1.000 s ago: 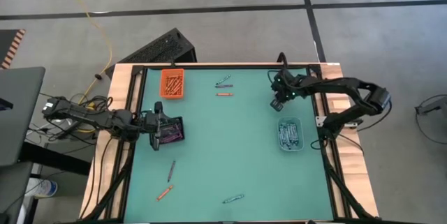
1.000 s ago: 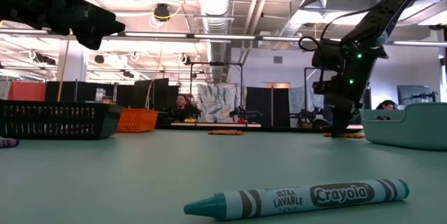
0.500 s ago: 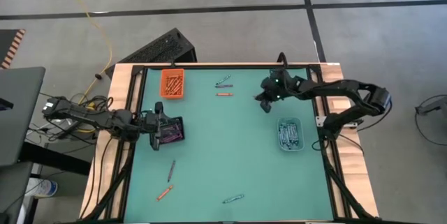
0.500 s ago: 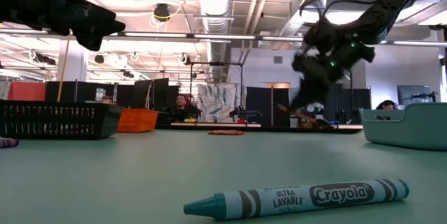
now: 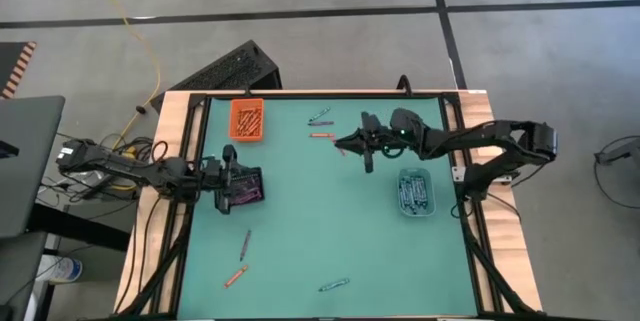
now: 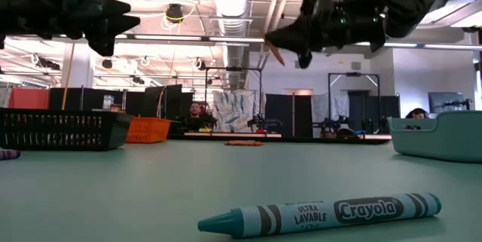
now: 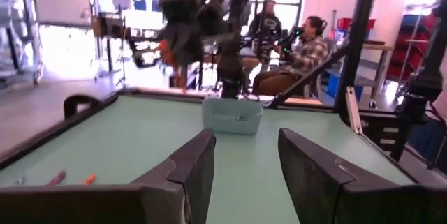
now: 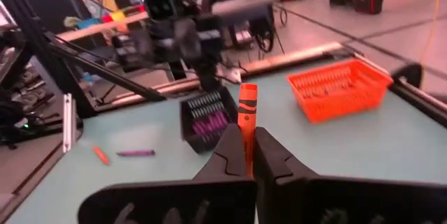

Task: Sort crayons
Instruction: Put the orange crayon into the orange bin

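Nearest your low camera, a teal crayon (image 6: pixel 320 215) lies alone on the green table (image 5: pixel 330 221), not yet sorted; from above it sits by the near edge, with an orange crayon (image 5: pixel 235 277) and a purple crayon (image 5: pixel 244 244) loose off to the left. Mid-table, your left gripper (image 5: pixel 232 166) hangs over the black tray (image 5: pixel 244 187) of purple crayons with its fingers (image 7: pixel 192 172) spread and nothing between them. Across from it, the clear tray (image 5: pixel 414 192) already holds a batch of blue sticks. Above the table's middle, your right gripper (image 5: pixel 345 142) is clamped on an orange crayon (image 8: pixel 246 122), carried in the air and standing upright between the fingers (image 8: pixel 227 151). Farther back, the orange tray (image 5: pixel 247 120) is part filled, and three loose crayons (image 5: pixel 320 124) lie near the far edge. By this showing most sorting is done; you have the held crayon to drop and about six strays left.
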Motion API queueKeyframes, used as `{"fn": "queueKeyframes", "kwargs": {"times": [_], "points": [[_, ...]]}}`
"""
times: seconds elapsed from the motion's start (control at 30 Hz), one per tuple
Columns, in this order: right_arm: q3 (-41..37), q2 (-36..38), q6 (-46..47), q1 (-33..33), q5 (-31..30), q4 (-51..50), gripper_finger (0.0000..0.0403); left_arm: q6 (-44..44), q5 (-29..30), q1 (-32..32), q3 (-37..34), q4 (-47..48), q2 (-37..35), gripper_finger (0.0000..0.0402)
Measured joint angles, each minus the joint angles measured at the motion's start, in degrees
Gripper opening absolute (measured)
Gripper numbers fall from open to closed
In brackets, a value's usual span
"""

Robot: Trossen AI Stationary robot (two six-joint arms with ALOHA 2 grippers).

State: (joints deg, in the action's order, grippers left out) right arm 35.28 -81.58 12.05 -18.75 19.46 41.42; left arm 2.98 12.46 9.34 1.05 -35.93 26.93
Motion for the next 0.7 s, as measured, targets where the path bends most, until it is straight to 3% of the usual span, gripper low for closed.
{"fn": "queueKeyframes", "kwargs": {"times": [0.13,0.4,0.7], "points": [[2.5,-1.3,-1.3,3.1,-2.0,0.3,0.0001,2.6,-1.9,-3.1,0.0,-1.5,5.0,0.0148],[9.3,-9.6,-3.5,8.6,-2.1,5.7,0.0001,3.8,-8.9,-8.3,0.1,-15.2,18.3,0.0148],[12.7,-19.5,-1.9,12.4,-2.1,20.3,0.0001,1.9,-11.2,-9.1,8.5,-15.5,31.3,0.0148]]}}
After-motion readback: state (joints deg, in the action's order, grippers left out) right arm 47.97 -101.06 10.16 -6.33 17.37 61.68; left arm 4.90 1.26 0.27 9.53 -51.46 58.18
